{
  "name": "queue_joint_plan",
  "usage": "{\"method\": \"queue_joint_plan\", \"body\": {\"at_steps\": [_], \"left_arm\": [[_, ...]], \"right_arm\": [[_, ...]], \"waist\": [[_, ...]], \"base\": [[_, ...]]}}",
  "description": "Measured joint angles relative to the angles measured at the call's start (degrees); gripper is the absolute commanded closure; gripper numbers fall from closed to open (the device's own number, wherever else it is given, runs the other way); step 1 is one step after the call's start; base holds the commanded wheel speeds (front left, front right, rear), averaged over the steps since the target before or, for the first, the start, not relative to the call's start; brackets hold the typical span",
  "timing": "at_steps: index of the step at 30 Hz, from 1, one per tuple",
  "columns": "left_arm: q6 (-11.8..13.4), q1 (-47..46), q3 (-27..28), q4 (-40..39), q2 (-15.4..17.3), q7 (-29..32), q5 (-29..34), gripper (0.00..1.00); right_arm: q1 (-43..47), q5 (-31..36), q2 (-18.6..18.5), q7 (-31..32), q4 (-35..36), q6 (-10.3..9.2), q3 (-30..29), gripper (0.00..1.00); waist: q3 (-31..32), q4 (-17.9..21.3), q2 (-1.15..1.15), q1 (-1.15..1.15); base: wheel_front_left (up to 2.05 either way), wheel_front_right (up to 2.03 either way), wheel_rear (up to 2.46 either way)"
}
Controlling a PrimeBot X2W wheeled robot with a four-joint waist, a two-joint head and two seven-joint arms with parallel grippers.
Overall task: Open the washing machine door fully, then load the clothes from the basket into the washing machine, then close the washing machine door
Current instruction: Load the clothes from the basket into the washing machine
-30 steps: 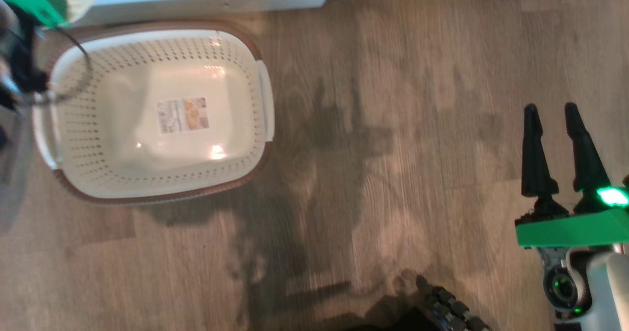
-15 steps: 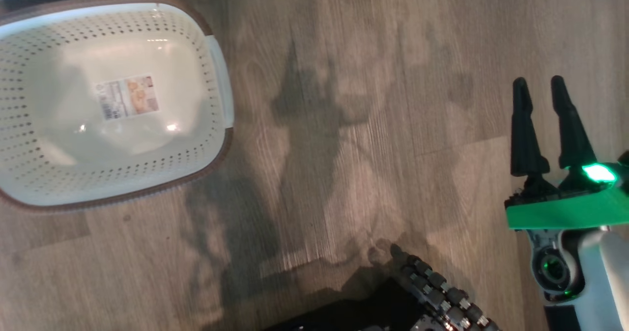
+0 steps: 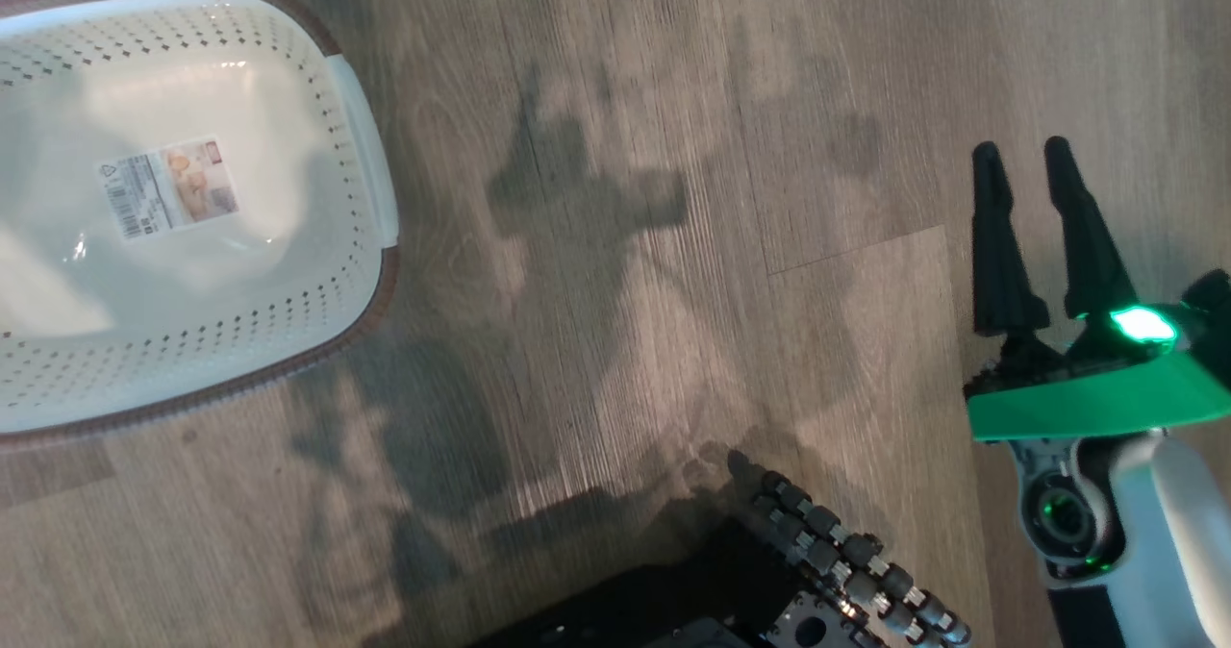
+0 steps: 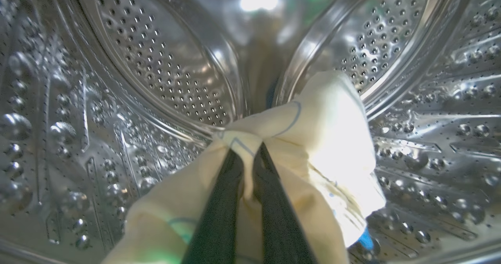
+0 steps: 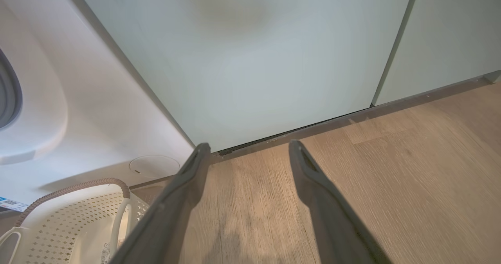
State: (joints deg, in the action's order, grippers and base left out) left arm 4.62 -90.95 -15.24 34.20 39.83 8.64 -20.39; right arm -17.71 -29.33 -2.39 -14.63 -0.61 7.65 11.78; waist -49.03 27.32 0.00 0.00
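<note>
In the left wrist view my left gripper (image 4: 244, 152) is inside the washing machine's shiny perforated steel drum (image 4: 156, 60). It is shut on a pale yellow garment (image 4: 332, 138) with thin blue lines, which bunches around both fingers. The cream basket (image 3: 365, 186) with a brown rim lies at the head view's upper left, with just a label on its bottom. My right gripper (image 3: 1021, 153) hangs open over the floor at the right, holding nothing. The right wrist view shows that gripper (image 5: 249, 146), the washing machine's white front (image 5: 98, 99) and the basket (image 5: 70, 217). The washing machine door is out of view.
Pale mint-green cabinet panels (image 5: 254, 60) stand to the right of the machine, down to the wooden floor (image 3: 625, 244). A round service flap (image 5: 154, 166) sits low on the machine's front. My dark base (image 3: 827, 571) shows at the head view's bottom edge.
The head camera has swung, so the basket has slid left and up in the picture. The left arm and pale garment at the top left a second ago have left it. The right gripper stays open.
</note>
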Motion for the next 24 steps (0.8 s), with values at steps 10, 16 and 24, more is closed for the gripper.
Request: {"method": "queue_joint_plan", "body": {"at_steps": [10,16,24], "left_arm": [[0.08,-8.03,-0.49,3.04,-1.01,-11.14,2.48,1.0],[-0.49,-9.21,-1.0,7.78,-1.23,-13.69,2.81,1.0],[-2.42,-8.89,-1.34,14.18,-2.47,-8.05,0.04,0.0]], "right_arm": [[-0.36,-0.4,0.13,0.0,-0.92,0.0,1.85,0.0],[-0.91,-0.92,0.14,0.0,-1.58,0.0,2.64,0.0],[-1.83,-0.93,0.15,0.0,-2.61,0.0,3.22,0.0]], "waist": [[-1.59,0.78,0.0,0.0],[-2.29,0.76,0.0,0.0],[-2.78,0.77,0.0,0.0]], "base": [[0.0,0.0,0.0],[0.0,0.0,0.0],[0.0,0.0,0.0]]}}
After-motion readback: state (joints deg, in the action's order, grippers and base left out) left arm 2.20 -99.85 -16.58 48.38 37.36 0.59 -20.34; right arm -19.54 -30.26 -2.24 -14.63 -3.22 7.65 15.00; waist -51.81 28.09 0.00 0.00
